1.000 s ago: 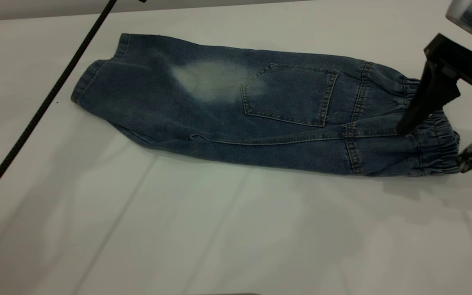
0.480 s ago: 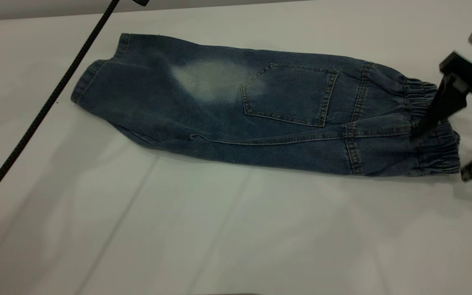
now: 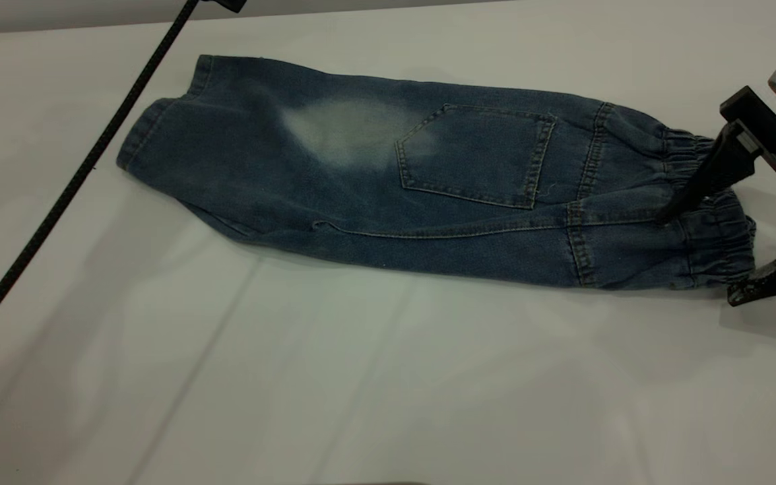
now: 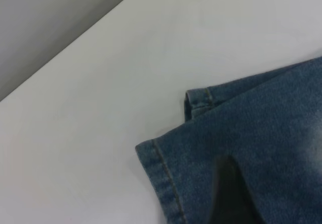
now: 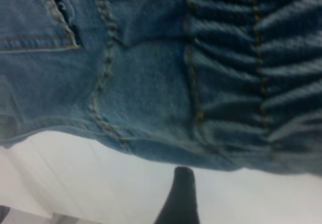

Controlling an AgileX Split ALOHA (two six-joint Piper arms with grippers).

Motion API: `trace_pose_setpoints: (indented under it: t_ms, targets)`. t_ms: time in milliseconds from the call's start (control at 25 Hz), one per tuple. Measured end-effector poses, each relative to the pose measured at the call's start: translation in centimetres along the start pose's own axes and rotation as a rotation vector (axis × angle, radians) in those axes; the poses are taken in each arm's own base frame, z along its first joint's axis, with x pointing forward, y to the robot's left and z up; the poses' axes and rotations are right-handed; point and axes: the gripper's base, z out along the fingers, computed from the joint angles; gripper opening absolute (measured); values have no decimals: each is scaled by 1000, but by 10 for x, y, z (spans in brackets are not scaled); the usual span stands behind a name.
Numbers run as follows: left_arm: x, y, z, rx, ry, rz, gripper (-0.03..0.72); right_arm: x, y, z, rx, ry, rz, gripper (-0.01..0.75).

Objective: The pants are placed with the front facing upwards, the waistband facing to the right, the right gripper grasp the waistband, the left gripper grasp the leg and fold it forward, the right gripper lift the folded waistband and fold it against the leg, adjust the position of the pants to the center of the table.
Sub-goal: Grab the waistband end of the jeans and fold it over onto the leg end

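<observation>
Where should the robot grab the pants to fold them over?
Probably the waistband, the gathered end beside the right end effector. Come from the right edge, one finger above the cloth, one at the table. It lies flat, and the open fingers already straddle it.

Right hand [image 3: 698, 259] spread open, fingers angled down.
</observation>
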Motion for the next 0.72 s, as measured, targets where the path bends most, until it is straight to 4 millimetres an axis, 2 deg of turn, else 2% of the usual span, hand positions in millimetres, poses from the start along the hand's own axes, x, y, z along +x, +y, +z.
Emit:
trace_pose_setpoints:
  t_ms: [200,480,720]
  targets:
    - [0,0,0,0,0,-1,389,-4,-2,0,22,-48,52,613]
    - [0,0,0,1,1,-1,389,-6,-2,0,15,-67,88,531]
    - [0,0,0,3,5,-1,389,-6,-1,0,3,-62,96,512]
